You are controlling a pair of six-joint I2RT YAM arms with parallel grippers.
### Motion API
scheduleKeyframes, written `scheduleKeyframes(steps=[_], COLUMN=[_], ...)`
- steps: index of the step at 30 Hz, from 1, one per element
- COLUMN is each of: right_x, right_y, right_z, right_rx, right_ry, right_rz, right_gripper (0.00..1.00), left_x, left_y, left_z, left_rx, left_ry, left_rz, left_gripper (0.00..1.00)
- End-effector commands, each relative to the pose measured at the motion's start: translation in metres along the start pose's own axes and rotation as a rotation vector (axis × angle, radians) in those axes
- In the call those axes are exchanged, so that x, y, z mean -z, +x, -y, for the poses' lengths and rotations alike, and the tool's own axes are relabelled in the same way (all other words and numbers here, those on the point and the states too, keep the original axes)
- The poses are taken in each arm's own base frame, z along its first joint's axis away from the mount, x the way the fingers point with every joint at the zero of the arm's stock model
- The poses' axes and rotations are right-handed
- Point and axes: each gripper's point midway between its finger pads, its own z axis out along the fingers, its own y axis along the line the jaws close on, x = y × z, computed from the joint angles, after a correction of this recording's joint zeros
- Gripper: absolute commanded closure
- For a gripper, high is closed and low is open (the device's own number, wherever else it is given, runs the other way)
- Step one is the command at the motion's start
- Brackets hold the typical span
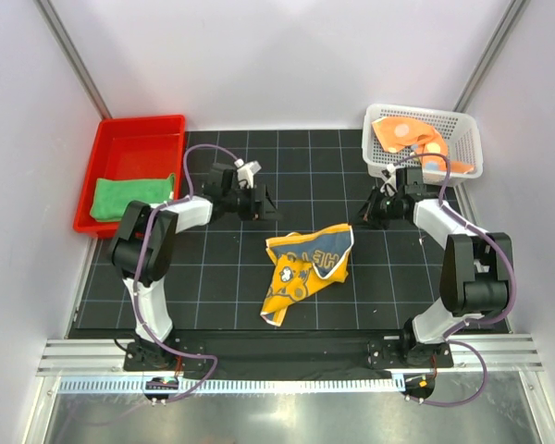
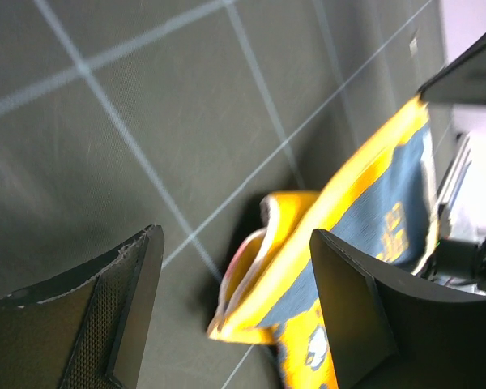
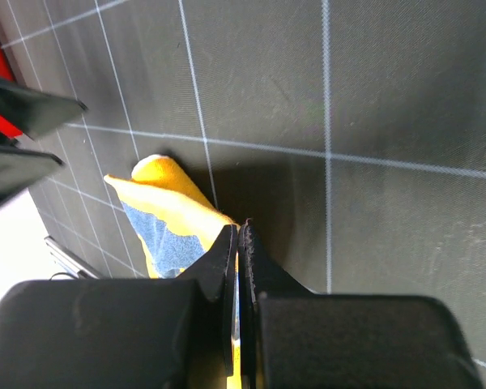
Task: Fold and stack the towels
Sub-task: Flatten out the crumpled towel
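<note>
The yellow-orange towel (image 1: 305,268) with grey lettering lies crumpled at the middle of the black mat. Its far right corner rises toward my right gripper (image 1: 365,218). In the right wrist view my right gripper (image 3: 237,225) is shut, with the towel (image 3: 166,203) reaching its tips and a yellow sliver between the jaws. My left gripper (image 1: 267,208) is open and empty, left of that corner. It faces the towel (image 2: 348,211) between its open jaws (image 2: 235,235). The green towel (image 1: 129,196) lies folded in the red tray. The orange polka-dot towel (image 1: 405,137) is in the white basket.
The red tray (image 1: 129,139) stands at the back left, partly off the mat. The white mesh basket (image 1: 462,139) stands at the back right, close behind my right arm. White walls enclose the back and both sides.
</note>
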Motion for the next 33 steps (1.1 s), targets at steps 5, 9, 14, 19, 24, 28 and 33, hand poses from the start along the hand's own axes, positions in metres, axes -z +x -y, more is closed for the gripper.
scheduleKeyframes(steps=[5,9,14,19,24,28,33], right_x=[-0.002,0.000,0.001,0.001,0.002,0.005,0.008], right_y=[-0.010,-0.011,-0.011,-0.010,-0.010,-0.011,-0.007], right_z=[0.000,-0.003,-0.002,-0.003,-0.004,-0.007,-0.006], right_rx=[0.018,0.019,0.017,0.012,0.012,0.016,0.018], right_ry=[-0.007,-0.014,-0.009,-0.009,-0.013,-0.018,-0.015], right_rz=[0.033,0.035,0.039,0.035,0.037,0.042,0.042], right_gripper=[0.99,0.99,0.99,0.99,0.99,0.99,0.99], left_x=[0.014,0.009,0.004,0.007,0.015,0.016,0.013], left_y=[0.015,0.024,0.050,0.066,0.068,0.068,0.065], left_z=[-0.001,-0.006,0.001,0.007,0.016,0.016,0.023], left_rx=[-0.083,-0.055,-0.052,-0.041,-0.055,-0.083,-0.076], left_ry=[-0.045,-0.051,-0.056,-0.058,-0.068,-0.085,-0.064], left_rz=[0.022,-0.012,-0.065,-0.087,-0.078,-0.072,-0.074], left_gripper=[0.25,0.27,0.30,0.39,0.45,0.48,0.78])
